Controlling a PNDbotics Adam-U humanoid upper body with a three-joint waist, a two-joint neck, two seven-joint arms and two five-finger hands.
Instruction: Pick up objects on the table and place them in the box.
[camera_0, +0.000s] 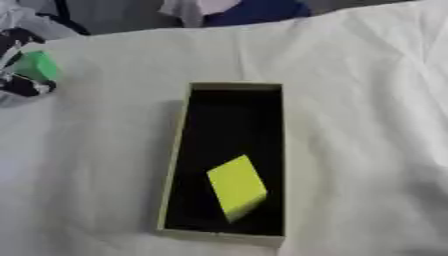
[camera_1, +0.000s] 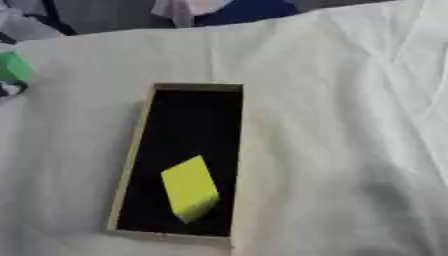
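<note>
A long box (camera_0: 178, 150) with tan walls and a black inside lies in the middle of the white cloth. A yellow block (camera_0: 236, 186) rests tilted in the box's near half. At the far left edge my left hand (camera_0: 24, 85) shows, black and silver, with its fingers curled round a green object (camera_0: 37, 65). In the right eye view only a bit of the green object (camera_1: 13, 67) and the left hand (camera_1: 9, 89) appear at the left edge. My right hand is in no view.
A wrinkled white cloth (camera_0: 367, 110) covers the table. Blue and white cloth lies beyond the far edge.
</note>
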